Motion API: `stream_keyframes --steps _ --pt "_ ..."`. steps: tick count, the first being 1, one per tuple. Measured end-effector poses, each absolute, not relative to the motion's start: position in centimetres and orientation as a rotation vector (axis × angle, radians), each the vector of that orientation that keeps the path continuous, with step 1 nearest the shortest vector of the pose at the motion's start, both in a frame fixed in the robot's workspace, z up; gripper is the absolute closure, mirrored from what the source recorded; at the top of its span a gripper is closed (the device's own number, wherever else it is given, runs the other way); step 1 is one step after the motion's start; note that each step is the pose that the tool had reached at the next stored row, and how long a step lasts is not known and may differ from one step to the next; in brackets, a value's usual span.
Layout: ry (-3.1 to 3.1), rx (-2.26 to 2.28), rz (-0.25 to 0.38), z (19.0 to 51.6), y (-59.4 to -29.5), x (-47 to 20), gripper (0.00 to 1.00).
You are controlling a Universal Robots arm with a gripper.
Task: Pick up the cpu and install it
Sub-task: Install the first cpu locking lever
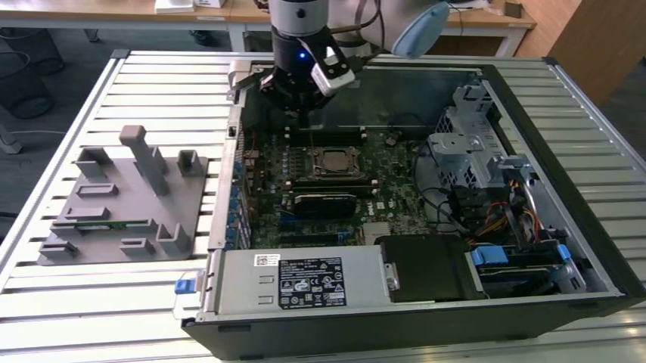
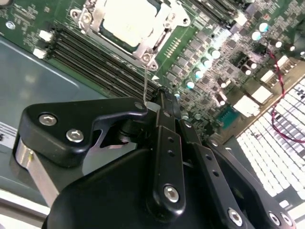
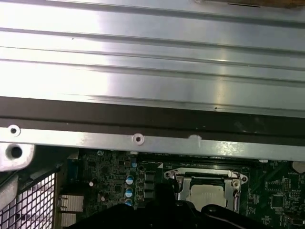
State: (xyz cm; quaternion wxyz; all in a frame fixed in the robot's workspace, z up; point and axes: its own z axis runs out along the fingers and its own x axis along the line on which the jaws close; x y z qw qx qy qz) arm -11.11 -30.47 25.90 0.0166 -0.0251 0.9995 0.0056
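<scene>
Already seated: cpu (image 1: 329, 160) lies in socket frame (image 1: 330, 162) on motherboard (image 1: 389, 189). My gripper (image 1: 308, 113) hovers beyond socket; apparently closed, holding nothing, likely release complete.

A robotics lab or workshop: an opened computer case (image 1: 565, 189) lies on a slatted metal workbench (image 1: 151, 83), a grey parts fixture (image 1: 121, 200) beside it, wooden desks (image 1: 232, 11) behind it.
</scene>
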Motion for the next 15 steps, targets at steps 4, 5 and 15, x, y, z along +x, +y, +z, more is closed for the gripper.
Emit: stream_keyframes --steps 4,5,15 --pt "3.111 -0.077 0.017 25.9 -30.5 -10.3 0.89" --pt "3.111 -0.077 0.017 25.9 -30.5 -10.0 0.89" --pt "3.124 -0.078 0.035 25.7 -30.5 -7.5 0.89"
